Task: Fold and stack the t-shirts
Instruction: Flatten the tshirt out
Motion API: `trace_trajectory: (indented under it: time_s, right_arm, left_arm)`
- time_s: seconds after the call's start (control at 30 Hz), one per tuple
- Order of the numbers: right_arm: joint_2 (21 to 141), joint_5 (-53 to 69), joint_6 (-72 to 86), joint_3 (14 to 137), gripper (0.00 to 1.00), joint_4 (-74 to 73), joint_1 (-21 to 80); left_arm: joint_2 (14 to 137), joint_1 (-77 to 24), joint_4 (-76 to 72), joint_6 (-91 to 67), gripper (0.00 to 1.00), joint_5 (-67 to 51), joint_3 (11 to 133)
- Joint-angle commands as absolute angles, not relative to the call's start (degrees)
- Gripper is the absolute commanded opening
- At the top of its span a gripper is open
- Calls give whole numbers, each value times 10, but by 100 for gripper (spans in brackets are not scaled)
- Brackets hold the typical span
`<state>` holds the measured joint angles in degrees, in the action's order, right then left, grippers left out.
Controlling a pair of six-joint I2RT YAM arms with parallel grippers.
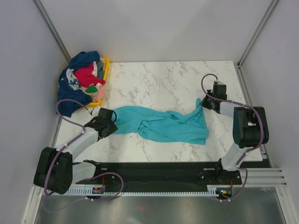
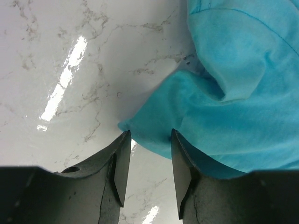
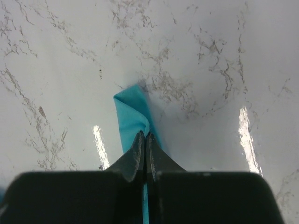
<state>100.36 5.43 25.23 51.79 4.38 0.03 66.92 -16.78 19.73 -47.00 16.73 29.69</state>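
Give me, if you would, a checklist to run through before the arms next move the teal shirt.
1. Right gripper pinching the teal t-shirt: ok, shut on a corner.
2. Left gripper gripping cloth: not ok, jaws apart, a corner lying between them.
3. Shirt flat: not ok, bunched and twisted.
4. Pile of other shirts apart from it: ok.
5. Layers in the right pinch: cannot tell.

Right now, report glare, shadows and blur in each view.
Top external: even light, no glare, only soft shadow under the teal t-shirt. Left wrist: a bright glare streak on the marble table; the left pincer is a dark foreground. Right wrist: two glare streaks flank the right pincer, with a faint shadow beside the t-shirt's tip.
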Motion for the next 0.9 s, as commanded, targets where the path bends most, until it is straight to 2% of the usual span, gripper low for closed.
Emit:
trace_trajectory:
  time_s: [0.0,0.13,0.2,0.23,0.27,0.3,0.33,0.37,0.5,0.6,0.87]
  right_arm:
    - [1007,67,258,517,0,76,-18]
    - [1014,80,263,516,0,83,-20]
    - [1016,84,266,512,0,87,-21]
    - [1017,86,268,511,0,91,-22]
    - [1018,89,268,508,0,95,-23]
    - [1018,92,270,505,0,95,-22]
    - [1019,93,271,505,0,98,-23]
    - [1020,97,272,503,0,99,-23]
    - [1017,105,269,510,0,82,-22]
    - [992,104,270,523,0,53,-22]
    - [855,77,249,616,0,-104,-22]
  left_arm:
    - [697,-167,212,-498,48,200,331]
    - [728,-167,216,-490,48,195,348]
    - [739,-167,216,-487,41,195,355]
    - [743,-167,216,-485,36,196,358]
    - [751,-167,215,-485,19,200,361]
    - [751,-167,214,-485,10,204,363]
    - [760,-167,212,-484,4,207,364]
    - [766,-167,208,-483,2,210,366]
    - [736,-171,207,-468,2,200,372]
    - [659,-174,229,-454,2,200,395]
    - [552,-174,355,-396,2,207,561]
